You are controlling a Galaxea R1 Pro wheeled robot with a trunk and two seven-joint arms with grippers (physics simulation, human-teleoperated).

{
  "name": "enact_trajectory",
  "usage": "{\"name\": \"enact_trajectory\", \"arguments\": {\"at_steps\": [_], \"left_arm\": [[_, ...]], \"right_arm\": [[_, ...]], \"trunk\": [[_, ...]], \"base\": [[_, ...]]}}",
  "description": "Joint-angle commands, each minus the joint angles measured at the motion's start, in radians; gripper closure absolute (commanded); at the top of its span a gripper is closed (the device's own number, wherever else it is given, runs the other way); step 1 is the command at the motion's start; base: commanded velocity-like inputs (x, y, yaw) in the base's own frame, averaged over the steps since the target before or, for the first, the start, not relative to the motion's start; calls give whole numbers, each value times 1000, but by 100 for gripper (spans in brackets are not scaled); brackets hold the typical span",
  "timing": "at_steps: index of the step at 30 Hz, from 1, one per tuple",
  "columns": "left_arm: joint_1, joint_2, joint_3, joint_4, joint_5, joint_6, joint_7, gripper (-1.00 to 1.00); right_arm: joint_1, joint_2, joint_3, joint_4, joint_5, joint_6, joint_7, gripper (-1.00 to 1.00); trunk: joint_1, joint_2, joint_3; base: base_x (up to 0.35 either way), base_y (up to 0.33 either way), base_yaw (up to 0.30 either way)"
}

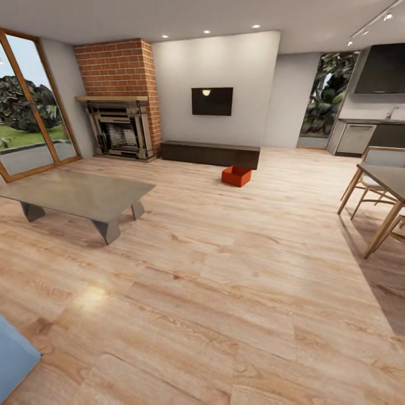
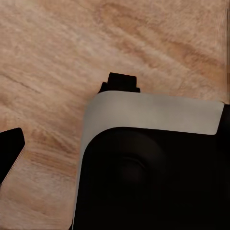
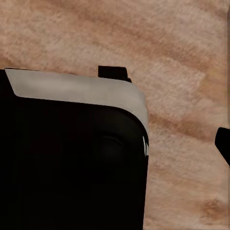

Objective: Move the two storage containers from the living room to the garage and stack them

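One storage container (image 1: 236,176) on living room floor (image 1: 214,270); hands' state unclear.

No readable text, label, brand, number or sign appears on anything here.

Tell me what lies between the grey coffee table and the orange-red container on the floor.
In the head view, bare wood-plank floor separates the coffee table from the storage container; nothing stands between them.
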Motion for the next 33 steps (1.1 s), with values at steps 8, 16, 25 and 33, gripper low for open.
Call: {"name": "enact_trajectory", "arguments": {"at_steps": [8,16,25,33], "left_arm": [[-1,0,0,1,7,-3,1,-100],[-1,0,0,1,7,-4,1,-100],[-1,0,0,1,7,-3,1,-100],[-1,0,0,1,7,-3,1,-100]], "right_arm": [[-1,1,8,2,-8,-5,-1,-100],[-1,1,8,2,-8,-5,-1,-100],[-1,1,8,2,-8,-5,-2,-100],[-1,1,8,2,-8,-5,-1,-100]], "trunk": [[0,0,-1],[0,0,-1],[0,0,-1],[0,0,-1]], "base": [[322,0,0],[322,0,0],[322,0,0],[322,0,0]]}}
